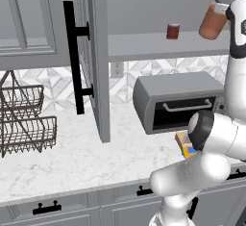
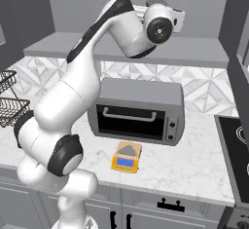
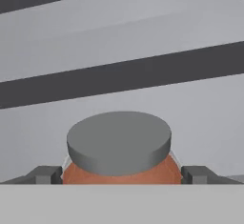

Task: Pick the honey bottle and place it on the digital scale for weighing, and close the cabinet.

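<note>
Held tilted above the cabinet (image 1: 48,23) shelf, the honey bottle (image 1: 212,23) is right between the gripper (image 3: 121,174) fingers, which look snug either side of it. Lid faces the hand camera.

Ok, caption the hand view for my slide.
Gripper fingertips flank the tilted reddish-brown honey bottle with grey lid above the cabinet shelf.

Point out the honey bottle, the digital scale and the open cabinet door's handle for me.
honey bottle (image 1: 212,23): left base view, reddish-brown body.
digital scale (image 2: 126,162): right base view, blue display.
cabinet door handle (image 1: 72,56): left base view, middle of the black bar.
</note>
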Available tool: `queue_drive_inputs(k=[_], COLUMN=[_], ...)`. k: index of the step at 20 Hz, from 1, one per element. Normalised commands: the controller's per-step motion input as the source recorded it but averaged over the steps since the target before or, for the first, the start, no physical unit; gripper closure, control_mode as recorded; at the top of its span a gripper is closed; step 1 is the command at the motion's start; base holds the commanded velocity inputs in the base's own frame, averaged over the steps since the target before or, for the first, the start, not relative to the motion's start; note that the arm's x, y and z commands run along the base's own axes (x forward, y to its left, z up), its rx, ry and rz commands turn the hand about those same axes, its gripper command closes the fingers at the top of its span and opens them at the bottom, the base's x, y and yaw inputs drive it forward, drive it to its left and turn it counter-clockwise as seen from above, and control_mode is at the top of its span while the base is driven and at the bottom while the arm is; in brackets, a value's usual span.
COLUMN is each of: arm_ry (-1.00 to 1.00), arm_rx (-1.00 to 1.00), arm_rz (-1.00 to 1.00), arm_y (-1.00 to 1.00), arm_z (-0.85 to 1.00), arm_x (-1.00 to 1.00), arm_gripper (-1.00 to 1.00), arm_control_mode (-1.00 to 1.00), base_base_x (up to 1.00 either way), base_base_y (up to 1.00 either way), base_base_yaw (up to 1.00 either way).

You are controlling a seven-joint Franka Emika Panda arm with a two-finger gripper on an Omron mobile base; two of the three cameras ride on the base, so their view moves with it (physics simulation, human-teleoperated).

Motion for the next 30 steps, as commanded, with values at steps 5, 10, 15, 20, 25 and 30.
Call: queue_drive_inputs(k=[5,10,15,20,25,30], arm_ry=[-0.18,-0.02,0.14,0.36,0.17,0.07], arm_rx=[0.05,0.00,-0.07,-0.09,0.01,0.00], arm_rz=[0.00,0.00,0.00,0.05,0.18,0.25], arm_y=[0.05,0.04,0.10,0.01,0.05,0.05], arm_z=[-0.07,-0.07,0.00,-0.83,-0.94,-0.81], arm_x=[-0.89,-1.00,-1.00,-0.65,-0.08,0.02], arm_gripper=[1.00,1.00,1.00,1.00,1.00,1.00], arm_control_mode=[-1.00,-1.00,-1.00,-1.00,-1.00,-1.00], base_base_x=[0.00,0.00,0.00,0.00,0.00,0.00], base_base_y=[0.00,0.00,0.00,0.00,0.00,0.00], base_base_yaw=[0.00,0.00,0.00,0.00,0.00,0.00])
